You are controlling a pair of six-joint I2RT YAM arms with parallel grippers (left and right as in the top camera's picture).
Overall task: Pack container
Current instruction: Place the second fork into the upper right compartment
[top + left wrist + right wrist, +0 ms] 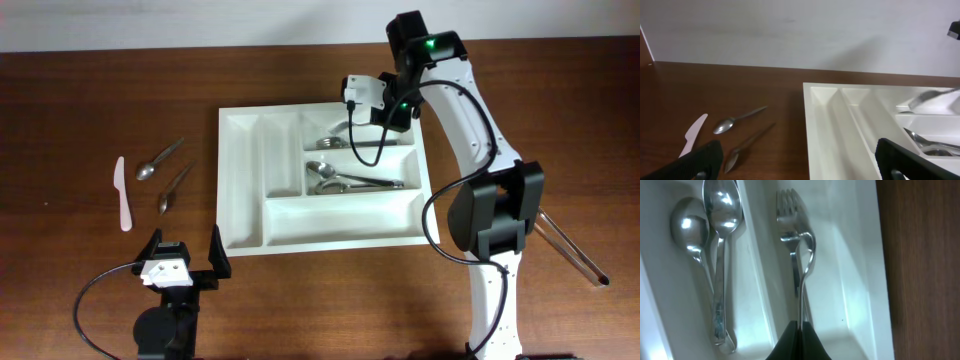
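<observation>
While the right gripper [799,339] is pinched tight on the handle of a silver metal fork [789,210], the large white rectangular plastic cutlery tray [245,180] lies in the middle of the dark brown wooden table [80,100]. In the overhead view its two narrow upright compartments are on the robot's left side and its three long horizontal ones on the right. The fork is in the farthest horizontal compartment, tines pointing away from the fingers (whether it rests on the tray floor cannot be told). Two silver metal spoons [715,225] lie side by side in the middle horizontal compartment next to it. Near the table's front edge, just off the tray's near left corner, the left gripper [186,242] has its jaws spread wide and holds nothing. Beyond it on the bare wood lie a small shiny spoon [158,162], a darker spoon [174,190] and a white plastic knife [122,195], all apart from the tray. A long thin metal utensil [575,252] lies on the table's right side.
</observation>
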